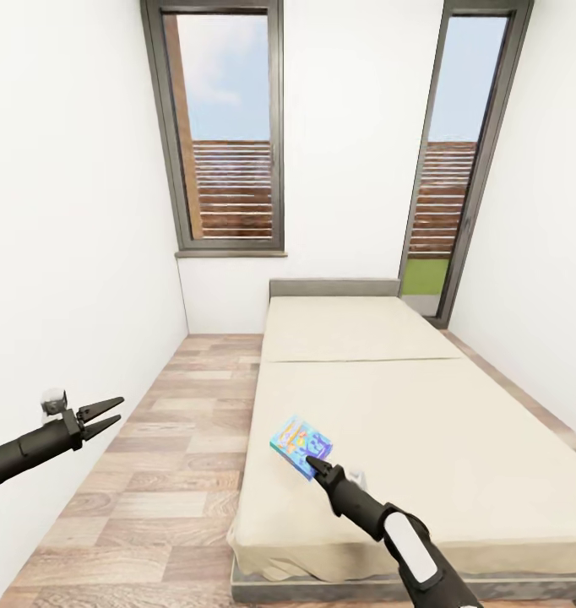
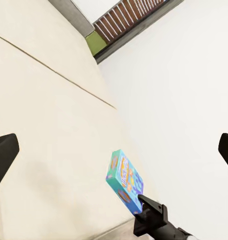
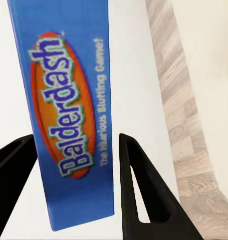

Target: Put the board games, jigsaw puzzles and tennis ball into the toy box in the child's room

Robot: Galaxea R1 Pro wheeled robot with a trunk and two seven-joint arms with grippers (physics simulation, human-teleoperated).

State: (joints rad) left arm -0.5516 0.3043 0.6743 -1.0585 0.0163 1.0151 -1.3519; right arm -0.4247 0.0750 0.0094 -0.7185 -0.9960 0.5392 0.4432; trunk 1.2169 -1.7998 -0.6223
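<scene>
A light-blue board game [image 1: 300,445] with an orange "Balderdash" logo is held tilted just above the near left part of the bed [image 1: 406,405]. My right gripper [image 1: 313,464] is shut on its lower edge. In the right wrist view the box's narrow side [image 3: 73,110] stands between the two black fingers [image 3: 141,195]. The left wrist view shows the same box [image 2: 125,180] from the side, raised off the sheet by the right gripper [image 2: 146,207]. My left gripper [image 1: 106,415] hangs open over the floor, left of the bed, holding nothing; its fingertips [image 2: 3,152] stand wide apart.
The beige bed fills the right half of the room, headboard against the far wall. A strip of wood-plank floor [image 1: 178,439] runs between the bed and the white left wall. A tall window [image 1: 225,127] and a glazed door [image 1: 457,169] are at the back.
</scene>
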